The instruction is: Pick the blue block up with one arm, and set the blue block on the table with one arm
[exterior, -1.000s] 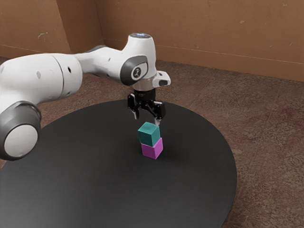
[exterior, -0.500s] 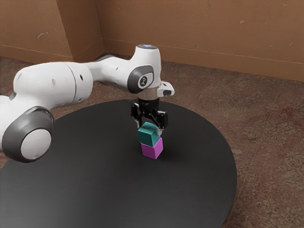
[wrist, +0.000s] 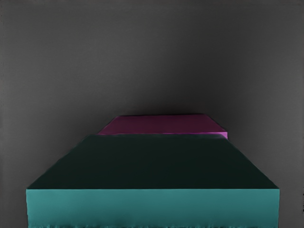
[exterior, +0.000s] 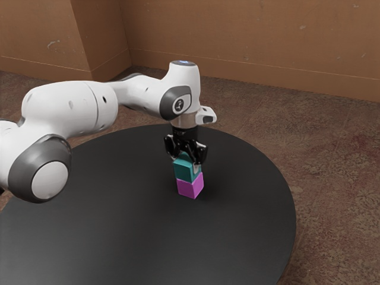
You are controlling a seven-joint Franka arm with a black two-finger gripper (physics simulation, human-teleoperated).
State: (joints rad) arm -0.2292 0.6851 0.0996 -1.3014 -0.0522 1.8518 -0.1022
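The fingers pinch the teal-blue cube-shaped block from two sides; it sits between them, atop the magenta cube-shaped block on the round black desk.

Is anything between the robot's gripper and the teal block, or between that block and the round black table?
Nothing visible stands between the black gripper and the teal block at its tip. Under that block, a magenta block separates it from the table.
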